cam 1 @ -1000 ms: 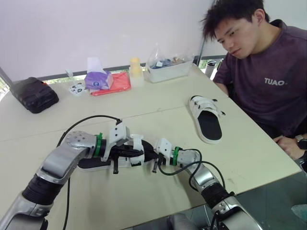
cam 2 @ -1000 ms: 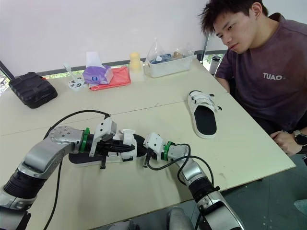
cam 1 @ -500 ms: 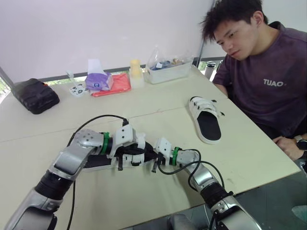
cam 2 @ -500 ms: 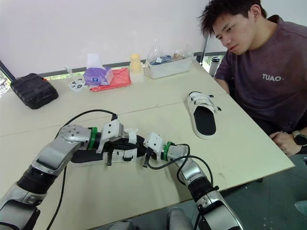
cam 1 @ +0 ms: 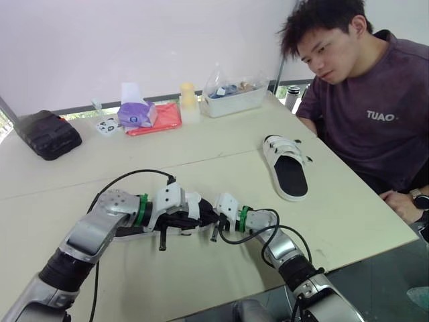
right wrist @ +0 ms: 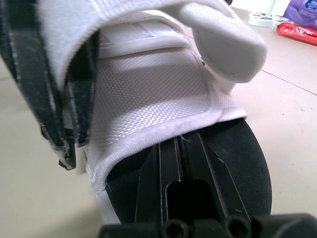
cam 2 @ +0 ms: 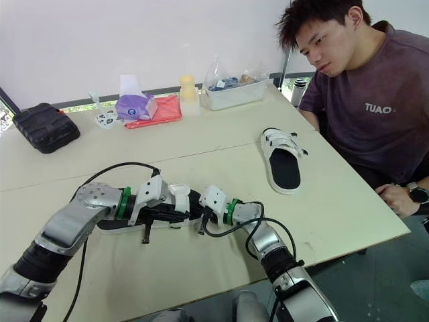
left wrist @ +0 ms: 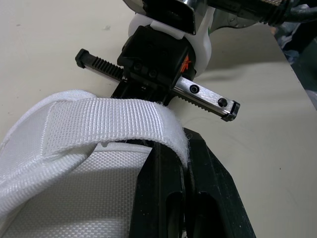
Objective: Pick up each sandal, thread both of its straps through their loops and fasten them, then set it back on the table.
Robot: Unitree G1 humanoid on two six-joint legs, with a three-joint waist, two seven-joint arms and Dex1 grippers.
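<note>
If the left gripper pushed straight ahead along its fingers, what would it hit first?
The left gripper, shut on the sandal's strap, points at the right gripper, likely meeting that first; depth unclear.

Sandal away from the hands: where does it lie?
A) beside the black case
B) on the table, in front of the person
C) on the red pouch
B: the sandal lies flat on the table, just in front of the person.
</note>
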